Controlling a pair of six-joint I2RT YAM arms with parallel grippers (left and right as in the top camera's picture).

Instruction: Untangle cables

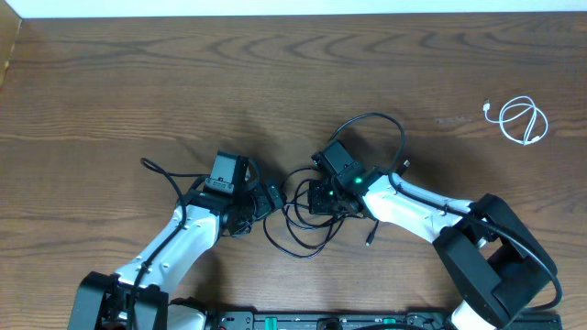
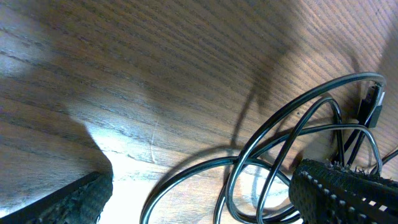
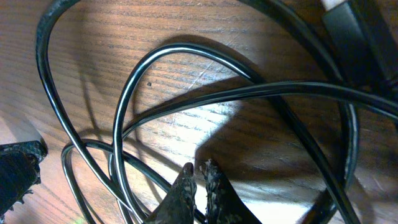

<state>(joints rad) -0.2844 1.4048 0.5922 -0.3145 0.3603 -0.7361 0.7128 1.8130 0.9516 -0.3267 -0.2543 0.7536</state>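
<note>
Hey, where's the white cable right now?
In the overhead view, the white cable lies coiled alone at the far right of the table, well apart from the black cables tangled near the middle.

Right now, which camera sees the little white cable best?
The overhead view. It shows the whole white cable, coiled by itself away from both arms. The two wrist views show only black cables up close, and no white one.
</note>
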